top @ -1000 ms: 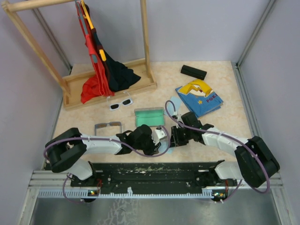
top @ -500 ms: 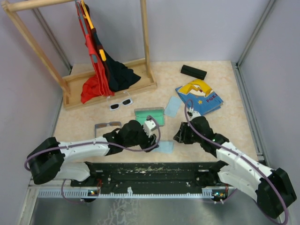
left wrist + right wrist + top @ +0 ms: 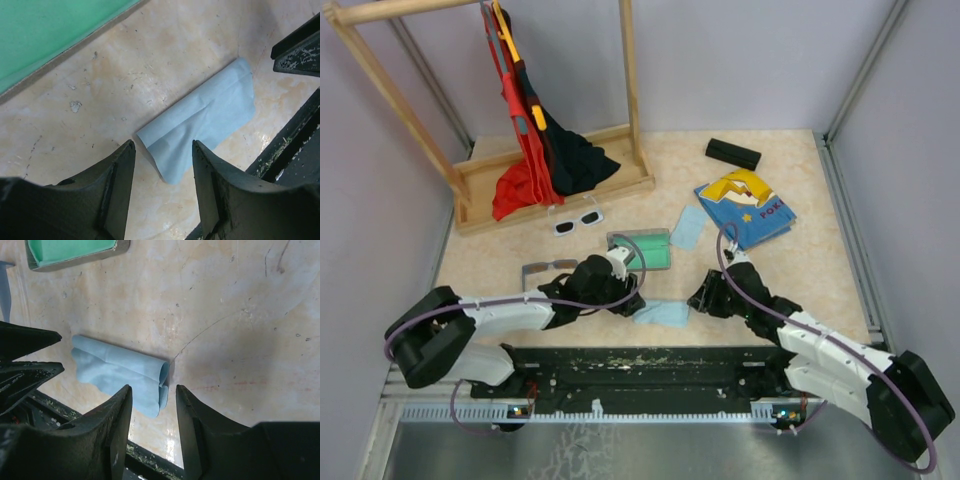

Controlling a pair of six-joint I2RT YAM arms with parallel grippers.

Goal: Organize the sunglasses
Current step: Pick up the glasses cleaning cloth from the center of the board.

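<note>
The white-framed sunglasses (image 3: 578, 221) lie by the wooden rack's base. The grey wire-framed sunglasses (image 3: 549, 268) lie just behind my left arm. Neither pair is touched. A folded light-blue cloth (image 3: 662, 313) lies flat between my two grippers. My left gripper (image 3: 628, 295) is open just left of the cloth (image 3: 205, 115), nothing between its fingers (image 3: 120, 180). My right gripper (image 3: 701, 296) is open at the right end of the cloth (image 3: 115, 370), also holding nothing.
An open case with green lining (image 3: 642, 249) sits just behind the cloth. A second blue cloth (image 3: 688, 228), a colourful book (image 3: 745, 207) and a black case (image 3: 733, 153) lie at the back right. A wooden rack (image 3: 560, 190) with hanging clothes stands at the back left.
Both grippers have opened and drawn apart, the left one leftward and the right one rightward. The blue cloth they held together now lies folded on the table.
</note>
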